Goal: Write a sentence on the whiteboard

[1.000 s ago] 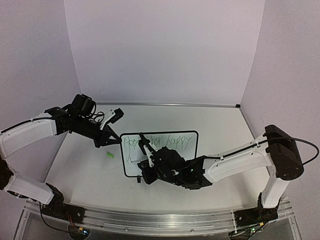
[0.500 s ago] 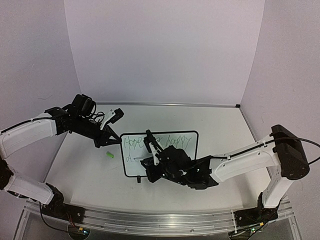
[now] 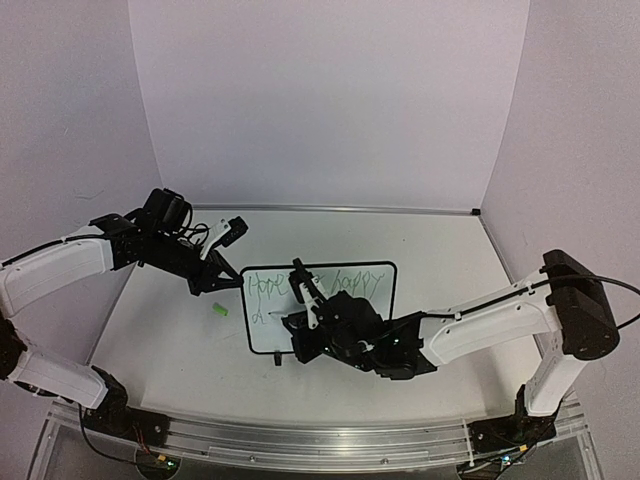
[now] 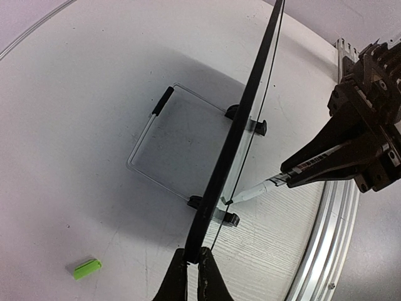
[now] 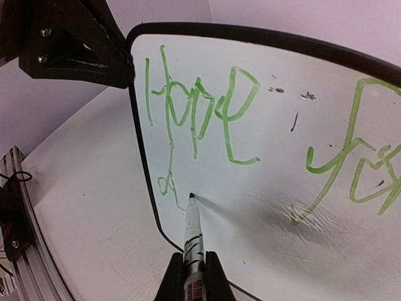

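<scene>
— The sentence (image 5: 200, 106), thin green handwriting on the small black-rimmed whiteboard (image 3: 378, 298) mid-table: how far along?

— First line looks written; the second is barely begun at the board's 8 o'clock corner. Right gripper (image 5: 193, 258) clamps the white marker (image 5: 191, 219), tip touching; left gripper (image 4: 193, 253) pinches the 10 o'clock corner.

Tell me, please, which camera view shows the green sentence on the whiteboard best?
The right wrist view: the sentence shows large and legible, though cropped. The top external view shows it small and faint. The left wrist view sees the whiteboard edge-on, no writing visible.
</scene>
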Tool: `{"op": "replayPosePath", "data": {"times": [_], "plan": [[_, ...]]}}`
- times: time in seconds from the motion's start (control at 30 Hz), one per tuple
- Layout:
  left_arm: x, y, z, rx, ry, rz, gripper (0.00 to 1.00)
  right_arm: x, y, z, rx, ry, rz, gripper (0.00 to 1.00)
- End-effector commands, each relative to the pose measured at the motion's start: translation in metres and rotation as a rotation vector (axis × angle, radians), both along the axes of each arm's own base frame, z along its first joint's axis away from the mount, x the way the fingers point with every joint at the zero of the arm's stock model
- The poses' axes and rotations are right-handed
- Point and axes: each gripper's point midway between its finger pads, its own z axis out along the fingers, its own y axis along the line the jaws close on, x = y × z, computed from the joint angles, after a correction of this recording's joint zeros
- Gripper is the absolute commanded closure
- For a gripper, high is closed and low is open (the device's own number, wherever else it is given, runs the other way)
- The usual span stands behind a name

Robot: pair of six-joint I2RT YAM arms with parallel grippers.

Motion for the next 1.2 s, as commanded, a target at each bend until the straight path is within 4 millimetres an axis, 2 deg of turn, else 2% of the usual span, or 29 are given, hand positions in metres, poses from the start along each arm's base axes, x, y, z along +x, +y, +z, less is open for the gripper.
{"op": "replayPosePath", "data": {"times": [0.0,0.3,0.73,1.17], "plan": [[-0.001,0.0,-0.003,0.022,-0.004,-0.006,1.0,0.011,0.004,0.019,0.026,-0.047,-0.04,1.0],[-0.001,-0.001,-0.004,0.022,0.0,-0.008,1.0,0.007,0.014,0.01,0.011,-0.036,0.005,1.0],[-0.001,-0.001,-0.005,0.023,0.002,-0.01,1.0,-0.001,0.009,-0.015,-0.038,0.03,0.023,1.0],[-0.001,-0.001,-0.005,0.025,0.003,-0.008,1.0,0.008,-0.002,0.02,0.014,-0.034,-0.034,1.0]]}}
